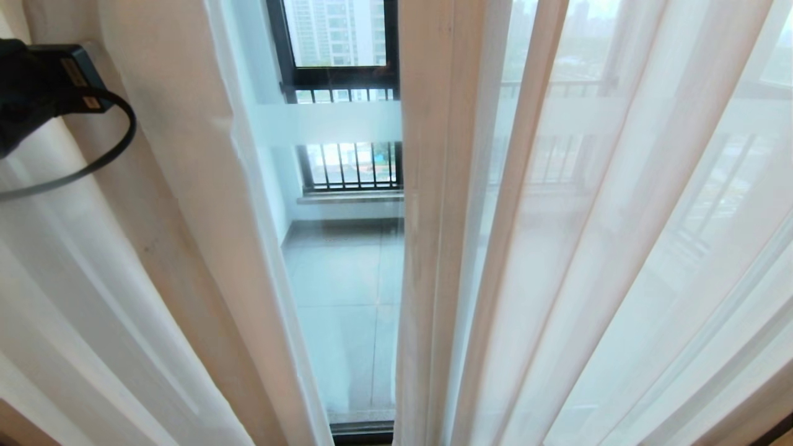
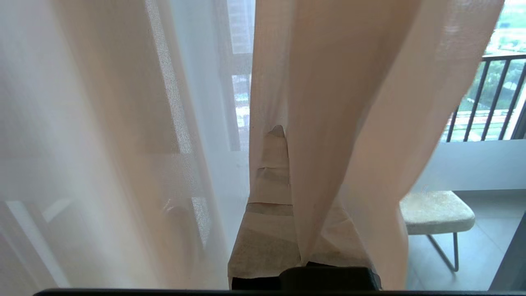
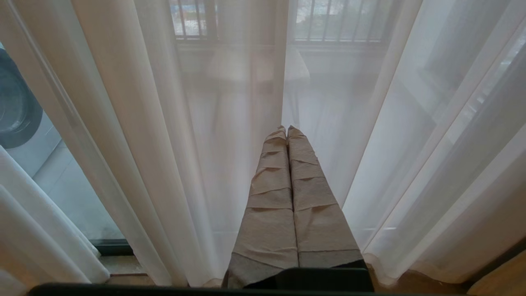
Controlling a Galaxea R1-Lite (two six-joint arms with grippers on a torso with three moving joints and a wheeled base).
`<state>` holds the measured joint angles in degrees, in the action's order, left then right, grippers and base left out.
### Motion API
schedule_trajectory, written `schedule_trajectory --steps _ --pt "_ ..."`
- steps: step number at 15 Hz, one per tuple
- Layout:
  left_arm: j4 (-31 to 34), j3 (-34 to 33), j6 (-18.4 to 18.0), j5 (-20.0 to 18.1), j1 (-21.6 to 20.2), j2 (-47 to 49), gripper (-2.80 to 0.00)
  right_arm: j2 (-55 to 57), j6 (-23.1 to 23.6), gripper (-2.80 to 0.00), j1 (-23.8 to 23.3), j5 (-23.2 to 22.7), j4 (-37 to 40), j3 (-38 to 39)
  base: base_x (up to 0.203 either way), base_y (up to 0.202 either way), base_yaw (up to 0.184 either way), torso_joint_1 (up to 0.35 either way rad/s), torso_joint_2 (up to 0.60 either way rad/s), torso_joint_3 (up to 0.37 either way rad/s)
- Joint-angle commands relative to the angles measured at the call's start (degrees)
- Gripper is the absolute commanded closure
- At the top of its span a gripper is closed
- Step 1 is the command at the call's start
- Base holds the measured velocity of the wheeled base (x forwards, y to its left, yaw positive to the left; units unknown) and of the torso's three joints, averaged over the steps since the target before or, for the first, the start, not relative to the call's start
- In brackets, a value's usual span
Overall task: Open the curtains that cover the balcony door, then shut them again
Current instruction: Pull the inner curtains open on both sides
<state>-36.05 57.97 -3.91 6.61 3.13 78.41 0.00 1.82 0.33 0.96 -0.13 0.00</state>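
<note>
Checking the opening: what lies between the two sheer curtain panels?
Head view: bare door glass between the left curtain and right curtain, balcony floor beyond.

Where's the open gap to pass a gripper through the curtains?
One free slot: bare balcony door glass between the left sheer curtain edge and the right sheer curtain edge. Elsewhere, folds crowd. Left gripper is shut on a curtain fold; right gripper faces unbroken sheer.

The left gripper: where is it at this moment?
In the left wrist view, the left gripper is shut on a fold of the sheer curtain, left of the stool.
</note>
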Motion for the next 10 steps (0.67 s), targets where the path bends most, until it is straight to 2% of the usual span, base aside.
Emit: schedule_trajectory --steps 1,3,6,10 --pt "-0.3 -0.2 0.0 0.3 0.1 -1.0 0.0 0.0 0.0 0.0 0.0 0.0 0.0 0.0 0.0 0.0 0.0 0.0 0.0 0.0" --pt "0.6 -0.9 -0.1 0.5 0.1 -2.9 0.0 0.1 0.0 0.0 0.0 0.0 0.0 0.0 0.0 0.0 0.0 0.0 0.0 0.0" --pt "6.6 -1.8 -0.1 0.6 0.0 -6.9 0.0 0.0 0.0 0.0 0.0 0.0 0.0 0.0 0.0 0.0 0.0 0.0 0.0 0.0" --pt "6.9 -1.8 -0.1 0.5 0.1 -7.6 0.0 0.1 0.0 0.0 0.0 0.0 0.0 0.0 0.0 0.0 0.0 0.0 0.0 0.0"
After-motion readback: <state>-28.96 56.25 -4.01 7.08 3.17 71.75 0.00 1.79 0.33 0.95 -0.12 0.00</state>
